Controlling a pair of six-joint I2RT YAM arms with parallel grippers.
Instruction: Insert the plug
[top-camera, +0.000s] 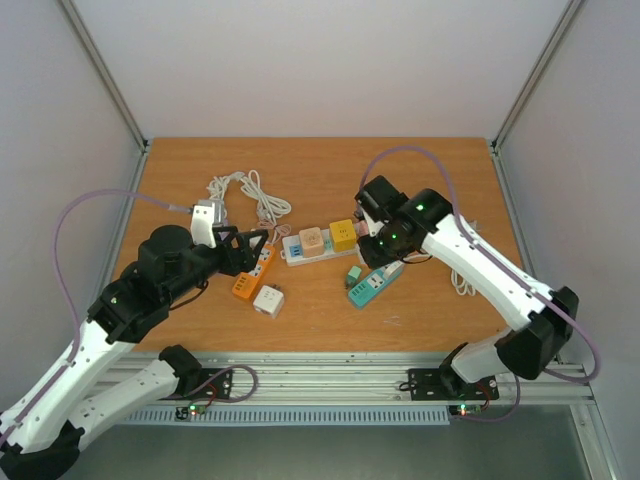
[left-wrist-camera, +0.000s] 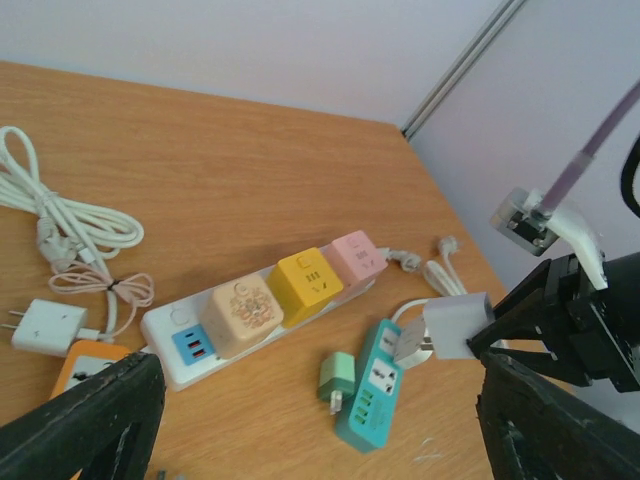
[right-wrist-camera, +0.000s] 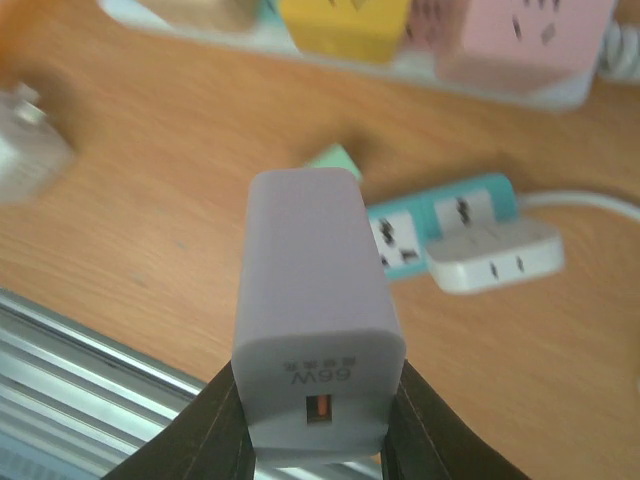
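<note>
My right gripper (right-wrist-camera: 315, 445) is shut on the plug (right-wrist-camera: 315, 320), a lavender-grey charger block whose USB end faces the wrist camera. In the left wrist view the plug (left-wrist-camera: 455, 325) hangs tilted well above the teal power strip (left-wrist-camera: 372, 395), prongs pointing down toward its sockets, not touching. The teal power strip (top-camera: 368, 285) lies right of centre with a white plug (right-wrist-camera: 495, 255) seated in its far end. My left gripper (left-wrist-camera: 320, 440) stands open with nothing between its fingers (left-wrist-camera: 90, 420). From above, the left gripper (top-camera: 255, 255) sits by the orange power strip (top-camera: 245, 285).
A white power strip (left-wrist-camera: 170, 325) carries beige (left-wrist-camera: 240, 312), yellow (left-wrist-camera: 307, 283) and pink (left-wrist-camera: 357, 257) cube adapters. A small green charger (left-wrist-camera: 338, 378) lies beside the teal strip. A white cube adapter (top-camera: 268, 300), a white charger (left-wrist-camera: 45, 325) and coiled white cable (left-wrist-camera: 60, 220) lie to the left.
</note>
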